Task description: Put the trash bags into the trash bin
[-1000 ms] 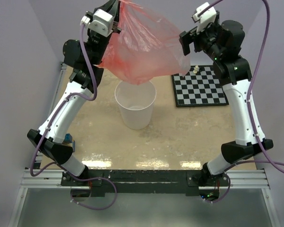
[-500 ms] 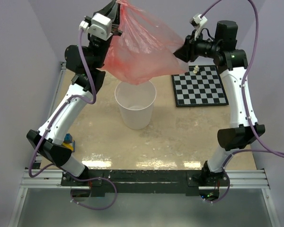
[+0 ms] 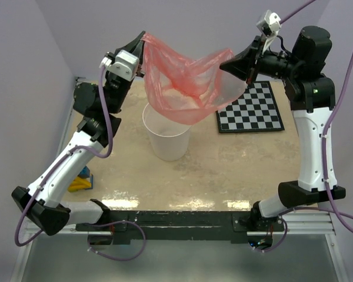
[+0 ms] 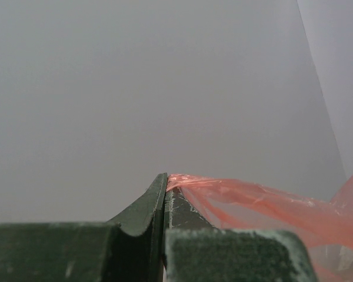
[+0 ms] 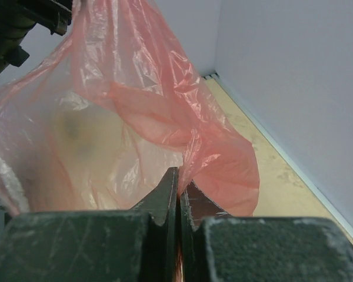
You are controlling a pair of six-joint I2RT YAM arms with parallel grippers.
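Note:
A translucent red-pink trash bag (image 3: 185, 85) hangs stretched between both grippers above the white trash bin (image 3: 167, 139), its lower fold just over the bin's rim. My left gripper (image 3: 143, 37) is shut on the bag's left edge, the film (image 4: 253, 197) pinched at the fingertips (image 4: 165, 176). My right gripper (image 3: 226, 59) is shut on the bag's right edge, where a pleat of film (image 5: 194, 147) runs into the closed jaws (image 5: 179, 176). The bag's mouth sags open between the two grips.
A black-and-white checkerboard (image 3: 250, 108) lies right of the bin, with a small pale piece hidden now behind the bag. A yellow and blue object (image 3: 81, 179) sits by the left arm's forearm. Walls close in at the back and both sides.
The right gripper reached in and shut on the bag's right edge. The left gripper dropped lower with its edge, so the bag now spreads between both.

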